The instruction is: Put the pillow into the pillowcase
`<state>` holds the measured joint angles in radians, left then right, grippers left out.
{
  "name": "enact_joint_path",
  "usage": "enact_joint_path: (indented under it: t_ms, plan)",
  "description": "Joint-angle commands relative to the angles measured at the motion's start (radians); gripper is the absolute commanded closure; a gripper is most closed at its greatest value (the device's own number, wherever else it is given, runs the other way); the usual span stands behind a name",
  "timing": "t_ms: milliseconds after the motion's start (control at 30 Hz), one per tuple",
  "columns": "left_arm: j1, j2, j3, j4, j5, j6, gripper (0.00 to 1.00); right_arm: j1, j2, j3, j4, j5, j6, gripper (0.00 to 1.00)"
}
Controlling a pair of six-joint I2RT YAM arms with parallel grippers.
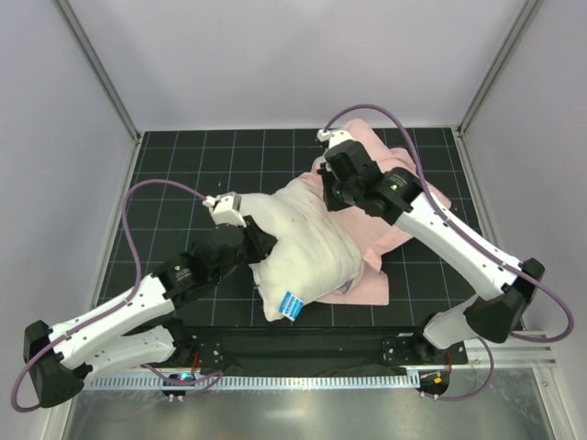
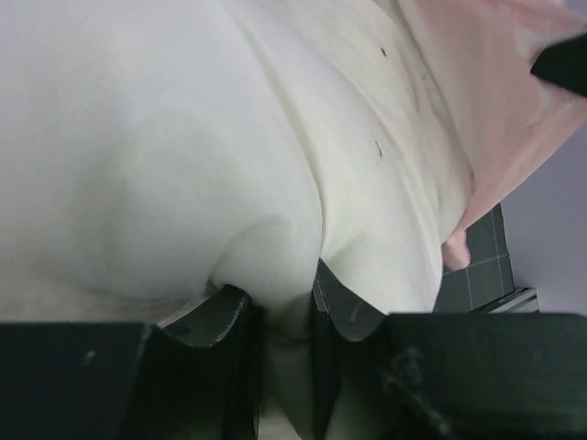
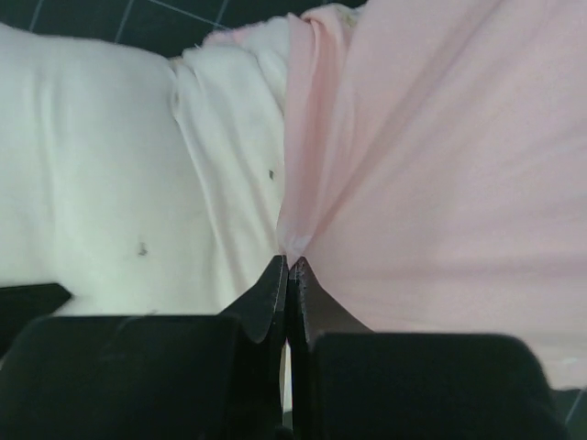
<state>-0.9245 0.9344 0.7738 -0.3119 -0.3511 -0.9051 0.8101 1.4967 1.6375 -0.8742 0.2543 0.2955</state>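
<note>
White pillow (image 1: 298,243) atop pillowcase (image 1: 367,286), mostly outside

soft, even light falls from above in the top view; pale walls (image 1: 275,55) read bright, shadows on the dark mat (image 1: 183,165) are faint, the metal strip (image 1: 321,412) has a dull sheen. both wrist views are close and soft-focused: the pillow (image 2: 165,137) nearly washes out, the bottom foreground is dark and blurred.
</note>
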Motion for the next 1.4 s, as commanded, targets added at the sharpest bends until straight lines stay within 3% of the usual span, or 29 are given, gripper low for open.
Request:
enact_joint_path:
  t_ms: [0,100,167,200,233,433,733,867,900,1000,1133,1167,1300,1367]
  plan:
    - [-0.004,-0.080,-0.028,0.108,-0.092,0.018,0.99,-0.020,-0.110,-0.117,0.098,-0.115,0.051,0.96]
    - [-0.004,-0.103,-0.053,0.031,-0.097,0.028,0.97,-0.032,-0.136,-0.194,0.118,-0.106,0.053,0.96]
    - [-0.005,-0.121,-0.036,-0.037,-0.109,0.052,0.67,-0.038,-0.144,-0.212,0.119,-0.087,0.054,0.96]
    - [-0.005,-0.126,-0.004,-0.121,-0.127,0.066,0.47,-0.042,-0.153,-0.212,0.121,-0.086,0.054,0.96]
    - [-0.005,-0.129,0.016,-0.162,-0.158,0.080,0.42,-0.051,-0.156,-0.209,0.121,-0.082,0.053,0.96]
    - [-0.005,-0.146,0.151,-0.269,-0.158,0.118,0.29,-0.068,-0.182,-0.176,0.115,-0.047,0.059,0.96]
    - [-0.007,0.009,0.328,-0.218,0.053,0.120,0.17,-0.069,-0.159,-0.094,0.078,-0.036,0.057,0.96]
    - [-0.007,0.092,0.266,-0.005,0.173,0.056,0.28,-0.071,-0.161,-0.071,0.081,-0.035,0.062,0.96]
    - [-0.005,0.148,0.260,0.073,0.181,0.045,0.40,-0.071,-0.162,-0.062,0.083,-0.039,0.067,0.96]
    - [-0.004,0.283,0.265,0.231,0.195,0.012,0.60,-0.071,-0.164,-0.051,0.086,-0.061,0.077,0.96]
    - [0.029,0.468,0.289,0.406,0.240,-0.040,0.75,-0.071,-0.159,-0.039,0.086,-0.073,0.080,0.96]
    - [0.041,0.500,0.279,0.472,0.259,-0.064,0.81,-0.071,-0.158,-0.036,0.086,-0.076,0.082,0.96]
    - [0.075,0.680,0.234,0.819,0.285,-0.211,0.91,-0.071,-0.159,-0.038,0.116,-0.122,0.093,0.96]
    - [0.075,0.815,0.257,0.875,0.303,-0.251,0.99,-0.071,-0.156,-0.048,0.145,-0.200,0.100,0.96]
